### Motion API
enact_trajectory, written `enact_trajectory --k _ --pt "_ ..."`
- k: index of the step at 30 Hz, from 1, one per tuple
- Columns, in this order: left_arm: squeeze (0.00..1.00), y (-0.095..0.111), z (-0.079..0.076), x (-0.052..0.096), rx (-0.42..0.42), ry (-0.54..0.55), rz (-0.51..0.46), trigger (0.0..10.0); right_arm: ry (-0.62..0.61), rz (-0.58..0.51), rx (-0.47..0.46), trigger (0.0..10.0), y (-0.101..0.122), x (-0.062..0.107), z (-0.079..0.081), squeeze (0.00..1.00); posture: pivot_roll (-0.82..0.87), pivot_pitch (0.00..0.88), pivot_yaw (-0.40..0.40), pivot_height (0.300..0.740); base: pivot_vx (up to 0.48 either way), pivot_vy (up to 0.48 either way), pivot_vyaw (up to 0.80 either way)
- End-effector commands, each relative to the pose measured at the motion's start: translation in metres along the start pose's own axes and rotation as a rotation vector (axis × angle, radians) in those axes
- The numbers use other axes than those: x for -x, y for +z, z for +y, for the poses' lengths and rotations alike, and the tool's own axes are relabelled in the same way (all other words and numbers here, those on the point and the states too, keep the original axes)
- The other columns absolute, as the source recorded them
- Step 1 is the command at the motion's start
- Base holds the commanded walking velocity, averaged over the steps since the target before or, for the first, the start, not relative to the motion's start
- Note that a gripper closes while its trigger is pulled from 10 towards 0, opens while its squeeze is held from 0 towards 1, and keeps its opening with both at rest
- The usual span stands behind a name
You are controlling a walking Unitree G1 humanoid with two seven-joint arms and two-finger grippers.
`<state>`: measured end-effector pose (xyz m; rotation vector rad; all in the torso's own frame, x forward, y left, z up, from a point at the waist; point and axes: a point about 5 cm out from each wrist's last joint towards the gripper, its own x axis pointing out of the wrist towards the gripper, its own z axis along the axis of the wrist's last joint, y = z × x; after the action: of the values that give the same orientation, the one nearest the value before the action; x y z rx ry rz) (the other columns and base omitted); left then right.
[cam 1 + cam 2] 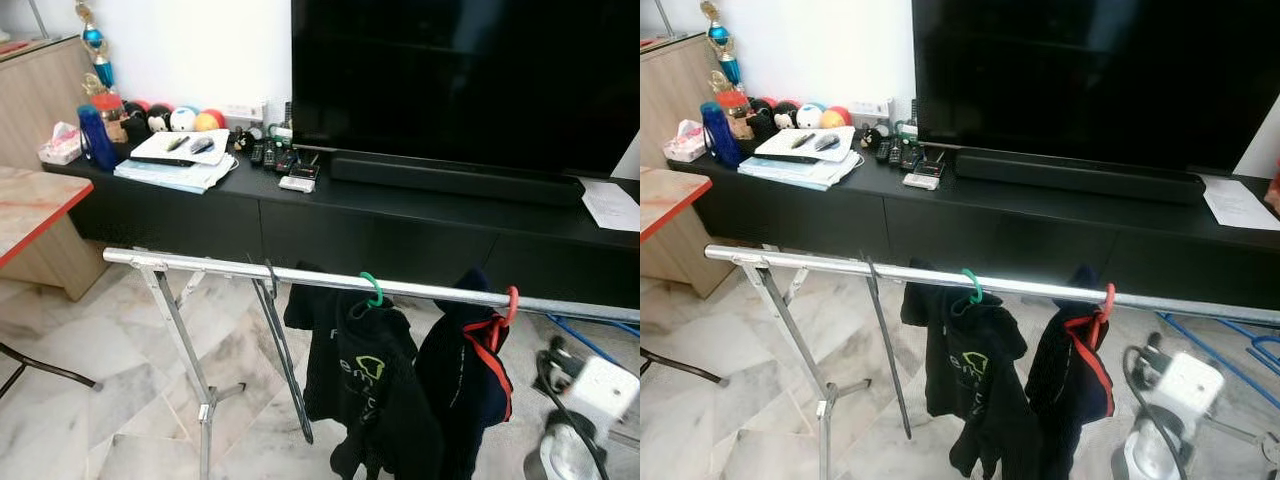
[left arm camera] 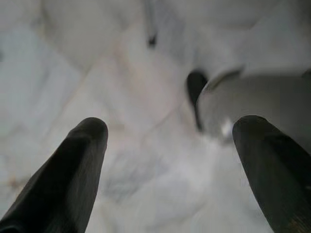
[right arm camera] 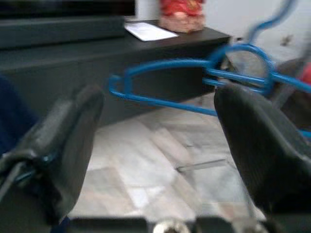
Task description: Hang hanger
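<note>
The right gripper point(image 3: 158, 145) points low across the marble floor point(image 3: 160, 165), fingers spread wide — blue hangers point(image 3: 194, 80) lie just beyond them. The left gripper point(image 2: 170, 165), also spread, aims down. Farther off, the drying rail point(image 1: 330, 282) carries two hung garments.

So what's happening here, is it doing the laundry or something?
Pretty much. The robot stands before a metal drying rail in front of a TV cabinet. Two dark garments hang there, one on a green hanger, one on a red hanger. The right claw is open, its fingers spread wide, with blue hangers just beyond it, none gripped yet. The left claw is open too, idle above the marble floor.
</note>
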<state>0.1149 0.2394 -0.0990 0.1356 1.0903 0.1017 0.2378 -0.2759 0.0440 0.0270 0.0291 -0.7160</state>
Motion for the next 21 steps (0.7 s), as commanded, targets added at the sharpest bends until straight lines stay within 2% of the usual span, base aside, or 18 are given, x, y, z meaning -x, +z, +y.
enact_trajectory --k 1,2,4,5,8,10,15,21 --pt "0.00 -0.009 -0.001 0.002 -0.014 -0.018 0.032 10.0 -0.016 0.036 -0.012 10.0 -0.001 0.002 -0.004 0.00 -0.02 0.044 -0.044 0.740 0.000 0.000 0.00" --pt "0.00 -0.009 -0.001 0.002 -0.018 -0.019 0.033 10.0 -0.012 0.071 -0.012 10.0 -0.006 0.004 -0.006 0.00 -0.02 0.044 -0.044 0.740 0.000 0.000 0.00" --pt "0.00 -0.004 -0.011 0.000 -0.024 -0.030 0.025 10.0 0.009 0.089 0.002 10.0 -0.008 0.006 -0.007 0.00 -0.03 0.044 -0.042 0.740 0.000 0.000 0.00" --pt "0.00 0.001 -0.024 -0.002 -0.029 -0.044 0.017 10.0 0.023 0.090 0.001 10.0 -0.006 0.007 -0.006 0.00 -0.03 0.043 -0.039 0.740 0.000 0.000 0.00" --pt "0.00 0.010 -0.043 -0.004 -0.037 -0.063 0.005 10.0 0.088 0.069 -0.030 10.0 0.002 0.005 0.002 0.00 -0.03 0.042 -0.036 0.740 0.000 0.000 0.00" --pt "0.00 0.020 -0.055 -0.006 -0.043 -0.076 -0.010 10.0 0.204 0.010 -0.054 10.0 0.017 0.006 0.018 0.00 -0.03 0.042 -0.038 0.740 0.000 0.000 0.00" --pt "0.00 0.030 -0.062 -0.007 -0.043 -0.084 -0.028 10.0 0.289 -0.041 -0.087 10.0 0.032 0.009 0.028 0.00 -0.03 0.043 -0.036 0.740 0.000 0.000 0.00" --pt "0.00 0.039 -0.059 -0.008 -0.051 -0.087 -0.038 10.0 0.396 -0.019 -0.095 10.0 0.036 0.011 0.037 0.00 -0.03 0.043 -0.035 0.740 0.000 0.000 0.00"
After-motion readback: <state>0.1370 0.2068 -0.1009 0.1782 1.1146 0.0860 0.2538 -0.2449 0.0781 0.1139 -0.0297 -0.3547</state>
